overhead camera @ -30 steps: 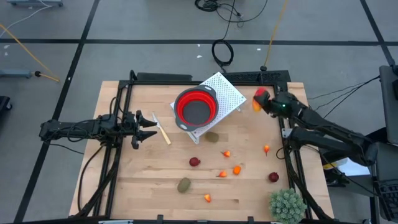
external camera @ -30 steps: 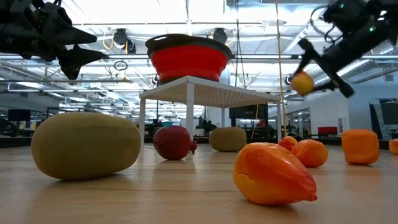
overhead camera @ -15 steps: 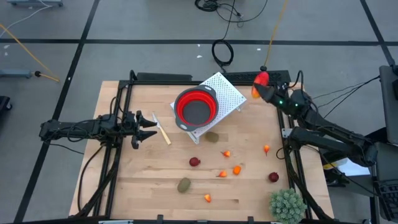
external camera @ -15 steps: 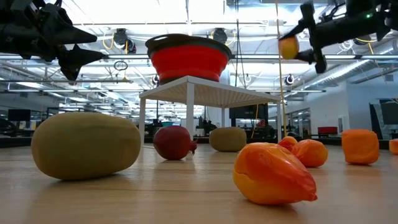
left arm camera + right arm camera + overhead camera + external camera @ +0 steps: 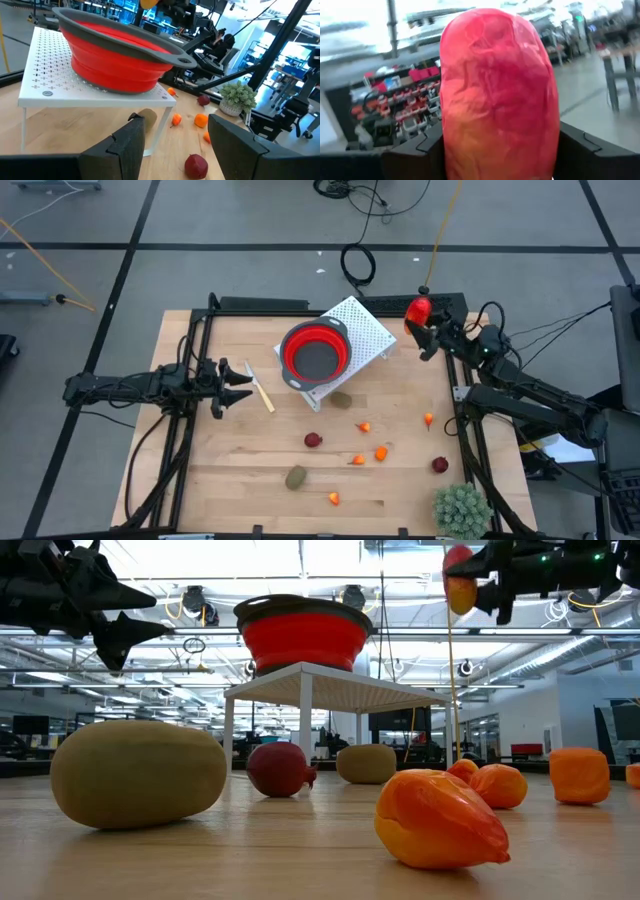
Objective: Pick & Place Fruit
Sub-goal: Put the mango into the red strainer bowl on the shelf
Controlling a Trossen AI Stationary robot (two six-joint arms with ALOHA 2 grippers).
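Right end effector [image 5: 424,330] pinching red-yellow oval fruit [image 5: 417,310]; left end effector [image 5: 238,385] spread.

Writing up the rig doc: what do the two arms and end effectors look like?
Both arms are dark, slim and jointed. The left end effector has two black, angular, tapering fingers. The right end effector looks alike, with a small green light behind it and thin black cables trailing off.

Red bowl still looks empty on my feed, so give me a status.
Right tool shut on red-orange fruit, raised beside the white stand. Left tool open, waiting by the knife. Red bowl unobstructed.
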